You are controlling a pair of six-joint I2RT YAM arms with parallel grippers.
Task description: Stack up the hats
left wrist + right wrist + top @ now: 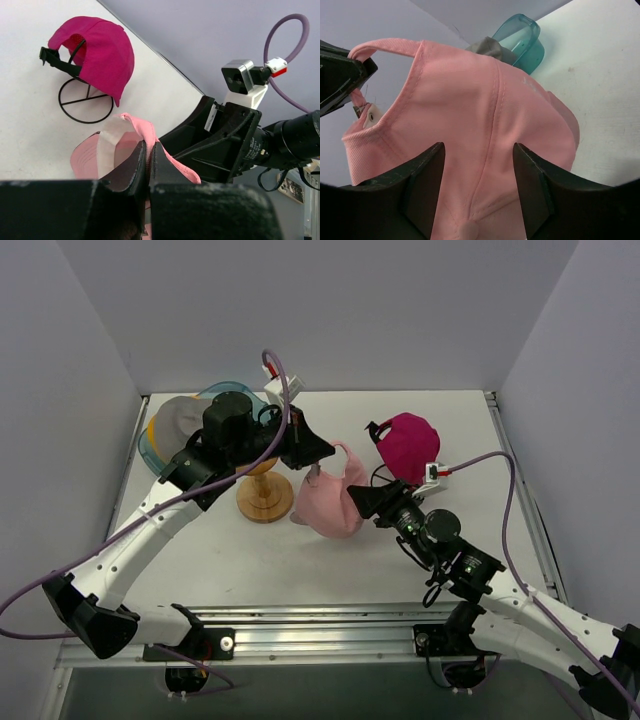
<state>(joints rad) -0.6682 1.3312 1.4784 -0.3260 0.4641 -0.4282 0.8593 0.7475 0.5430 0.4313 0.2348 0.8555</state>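
Left end effector pinches strap of soft light-pink fabric cap; right end effector straddles its crown, jaws apart. Pick-up step; next, right probably must close.

White tabletop — pale lavender walls on three sides, aluminium rail along near edge.

soft fabric caps: 3 – magenta cap, light pink cap, grey cap | yellow-orange fabric hat, only an edge showing: 1 | translucent teal-blue plastic tub: 1 | round-topped wooden hat stand: 1 | black wire hat stand: 1 | white-and-black robot arms: 2 – left arm, right arm
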